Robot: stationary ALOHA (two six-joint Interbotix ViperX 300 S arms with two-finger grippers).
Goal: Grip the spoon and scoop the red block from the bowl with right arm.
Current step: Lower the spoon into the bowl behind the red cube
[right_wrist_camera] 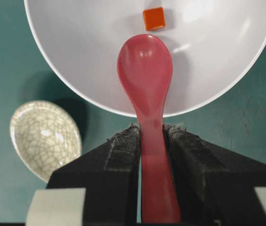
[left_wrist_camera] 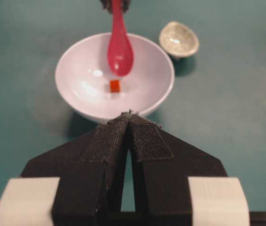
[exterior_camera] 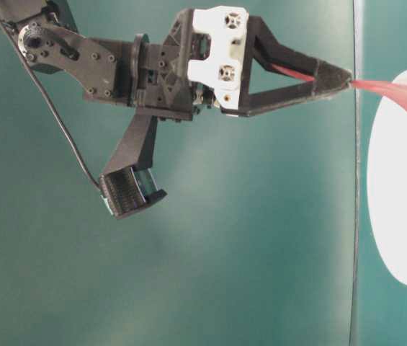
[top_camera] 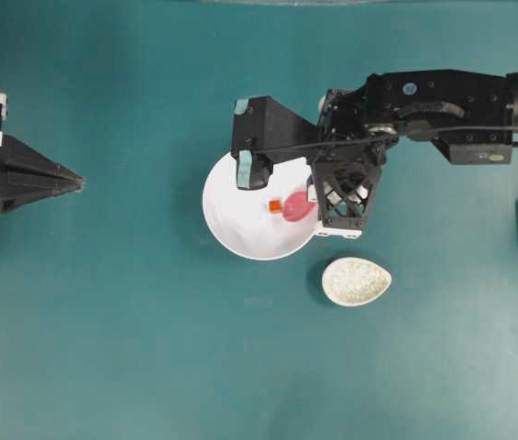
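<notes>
Right gripper [right_wrist_camera: 151, 136]: jaws clamped on the handle of the spoon [right_wrist_camera: 145, 70].
Spoon: glossy, stiff plastic, likely slippery; handle grip suits it; scoop low inside the bowl [right_wrist_camera: 67, 70].
Red block [right_wrist_camera: 154, 18]: tiny, light, on the bowl floor just beyond the scoop tip.
Left gripper [left_wrist_camera: 129, 117]: jaws closed, empty, well apart over the bench [top_camera: 130, 348].

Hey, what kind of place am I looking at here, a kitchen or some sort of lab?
Most likely a robot lab bench, not a kitchen: a bare teal table, two black robot arms, the right gripper holding a pink spoon over a white bowl with a tiny red block.
</notes>
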